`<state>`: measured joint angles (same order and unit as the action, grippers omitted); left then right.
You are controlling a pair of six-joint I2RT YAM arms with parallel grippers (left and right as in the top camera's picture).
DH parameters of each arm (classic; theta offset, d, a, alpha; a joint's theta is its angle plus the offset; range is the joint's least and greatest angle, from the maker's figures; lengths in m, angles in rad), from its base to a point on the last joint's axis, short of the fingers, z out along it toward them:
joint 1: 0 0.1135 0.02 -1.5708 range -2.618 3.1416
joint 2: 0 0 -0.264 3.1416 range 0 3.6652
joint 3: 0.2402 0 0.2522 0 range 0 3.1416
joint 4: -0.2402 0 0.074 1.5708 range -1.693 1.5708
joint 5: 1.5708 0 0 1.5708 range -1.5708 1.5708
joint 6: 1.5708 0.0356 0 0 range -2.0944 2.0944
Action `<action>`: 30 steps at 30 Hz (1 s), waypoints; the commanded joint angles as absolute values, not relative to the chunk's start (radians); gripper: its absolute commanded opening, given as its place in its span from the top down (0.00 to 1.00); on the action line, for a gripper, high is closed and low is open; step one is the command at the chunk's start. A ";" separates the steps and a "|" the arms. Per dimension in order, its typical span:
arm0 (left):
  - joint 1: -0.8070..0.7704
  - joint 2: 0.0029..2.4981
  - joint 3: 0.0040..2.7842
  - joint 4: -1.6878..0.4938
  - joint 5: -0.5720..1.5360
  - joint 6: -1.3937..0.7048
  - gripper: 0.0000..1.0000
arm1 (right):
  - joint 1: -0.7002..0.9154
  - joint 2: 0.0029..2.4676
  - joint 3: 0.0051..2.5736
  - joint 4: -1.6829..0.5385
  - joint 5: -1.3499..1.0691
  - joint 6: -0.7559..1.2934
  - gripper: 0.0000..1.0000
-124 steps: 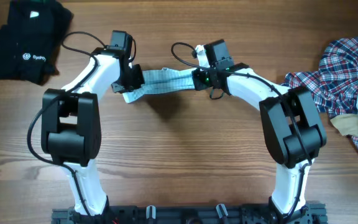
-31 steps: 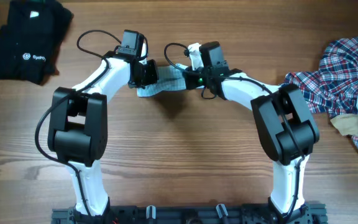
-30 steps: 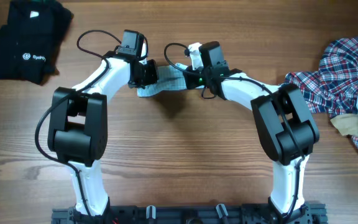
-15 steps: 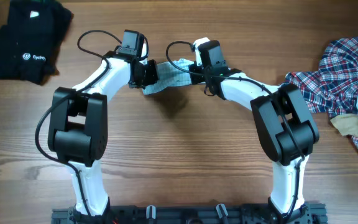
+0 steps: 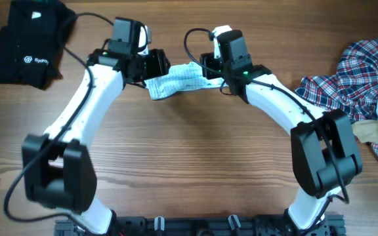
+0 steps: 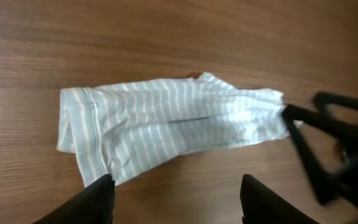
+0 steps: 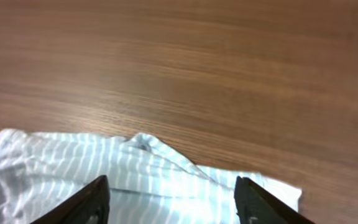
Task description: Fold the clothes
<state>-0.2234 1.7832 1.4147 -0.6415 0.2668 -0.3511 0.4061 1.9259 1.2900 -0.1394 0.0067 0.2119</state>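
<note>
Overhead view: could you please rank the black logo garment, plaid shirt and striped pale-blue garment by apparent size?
Largest, too alike to split: plaid shirt, black logo garment (both cropped by frame).
Smallest: striped pale-blue garment.

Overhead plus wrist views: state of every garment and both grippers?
striped garment: loosely folded, rumpled, lying on the table, gripped by neither arm
left gripper: open, above the striped garment
right gripper: open, above the striped garment
black garment: folded, far left corner
plaid shirt: crumpled heap, right edge
beige piece: bunched against the plaid shirt
</note>
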 commanded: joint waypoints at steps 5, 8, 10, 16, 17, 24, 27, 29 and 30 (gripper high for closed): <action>-0.094 1.855 1.414 -0.719 0.259 -0.295 0.18 | 0.281 1.905 1.302 -0.273 -0.029 0.370 0.21; -0.058 1.930 1.414 -0.685 0.292 -0.281 0.14 | 0.230 1.905 1.302 -0.295 -0.096 0.369 0.20; -0.052 1.963 1.414 -0.669 0.323 -0.265 0.14 | 0.216 1.905 1.302 -0.298 -0.127 0.369 0.23; -0.051 2.027 1.414 -0.609 0.366 -0.265 0.12 | 0.210 1.905 1.301 -0.351 -0.131 0.367 0.24; -0.051 2.033 1.414 -0.601 0.368 -0.265 0.12 | 0.210 1.905 1.301 -0.354 -0.131 0.367 0.24; -0.051 2.065 1.414 -0.575 0.402 -0.265 0.11 | 0.210 1.905 1.301 -0.356 -0.136 0.369 0.23; -0.051 2.088 1.414 -0.565 0.425 -0.270 0.11 | 0.210 1.905 1.301 -0.357 -0.136 0.369 0.23; -0.051 2.104 1.414 -0.560 0.453 -0.269 0.12 | 0.210 1.905 1.301 -0.358 -0.136 0.369 0.23; -0.051 2.111 1.414 -0.558 0.474 -0.269 0.12 | 0.210 1.905 1.301 -0.358 -0.136 0.369 0.23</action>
<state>-0.0532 2.0735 1.4162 -0.5644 0.4057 -0.2890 0.2077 1.9251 1.2911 -0.3557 -0.1192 0.3553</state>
